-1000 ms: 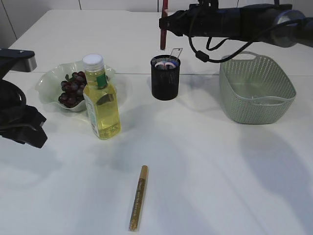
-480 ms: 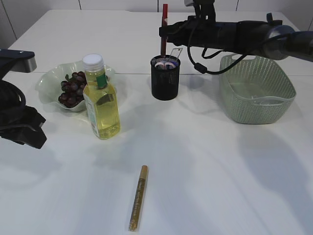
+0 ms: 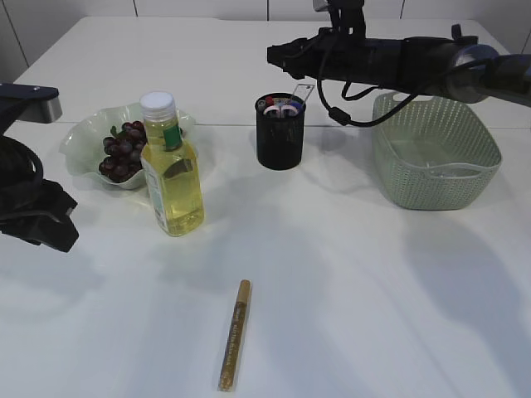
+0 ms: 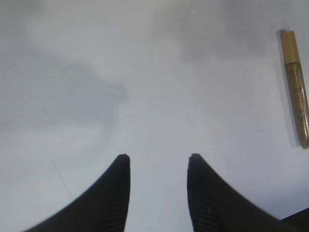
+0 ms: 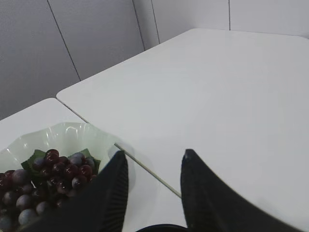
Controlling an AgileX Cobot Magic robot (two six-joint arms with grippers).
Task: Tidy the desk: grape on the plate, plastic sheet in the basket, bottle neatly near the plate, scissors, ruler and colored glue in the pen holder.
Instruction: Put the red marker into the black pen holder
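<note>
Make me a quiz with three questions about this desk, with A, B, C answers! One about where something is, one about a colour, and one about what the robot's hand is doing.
1. Where are the grapes?
A. in the basket
B. on the pale green plate
C. in the pen holder

2. What colour is the liquid in the bottle?
A. yellow
B. blue
C. red

3. How is the right gripper above the pen holder?
A. shut on a ruler
B. shut on the bottle
C. open, holding nothing

Answers:
1. B, the dark grapes sit on the plate to the left of the bottle.
2. A, the clear bottle with the white cap shows yellow liquid.
3. C, the right wrist view shows its two black fingers apart with only the table between them.
</note>
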